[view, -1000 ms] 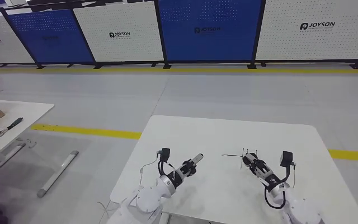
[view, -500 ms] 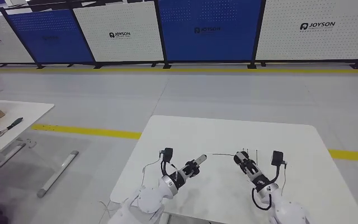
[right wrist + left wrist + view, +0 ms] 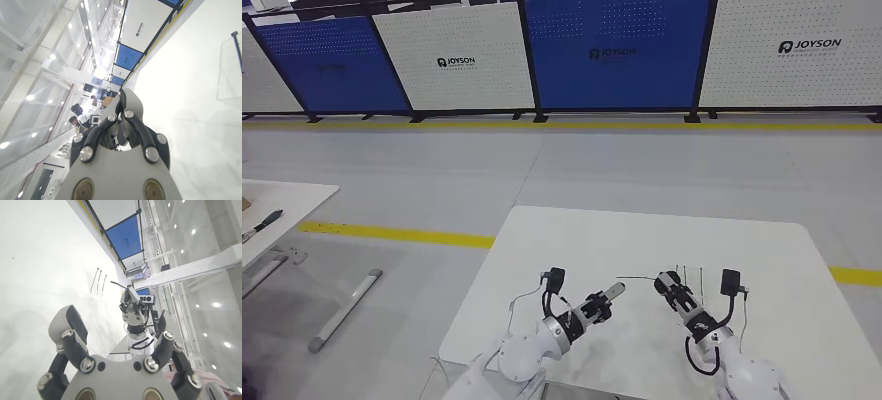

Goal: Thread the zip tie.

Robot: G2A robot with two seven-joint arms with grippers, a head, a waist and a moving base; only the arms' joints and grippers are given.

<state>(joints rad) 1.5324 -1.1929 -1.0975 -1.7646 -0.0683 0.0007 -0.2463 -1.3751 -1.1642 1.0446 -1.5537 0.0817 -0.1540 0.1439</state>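
Observation:
A thin black zip tie (image 3: 117,284) juts sideways from my right gripper (image 3: 129,290), which is shut on one end of it above the white table (image 3: 572,240). From above, the zip tie (image 3: 637,278) points from the right gripper (image 3: 662,284) toward my left gripper (image 3: 611,293), its free tip just short of it. The left gripper (image 3: 116,310) is open, nothing between its fingers (image 3: 75,321), facing the right one. In its own wrist view the right gripper (image 3: 122,92) has its fingers pressed together.
Three spare black zip ties (image 3: 98,281) lie side by side on a clear sheet (image 3: 226,75) on the table, just beyond the right gripper; they show as spare ties (image 3: 690,272) from above. One tie (image 3: 237,43) crosses the sheet's edge. Bare tabletop surrounds both arms.
Both grippers have moved toward each other. The right one carried the zip tie leftward, and the left one shifted right, so the gap between them has narrowed.

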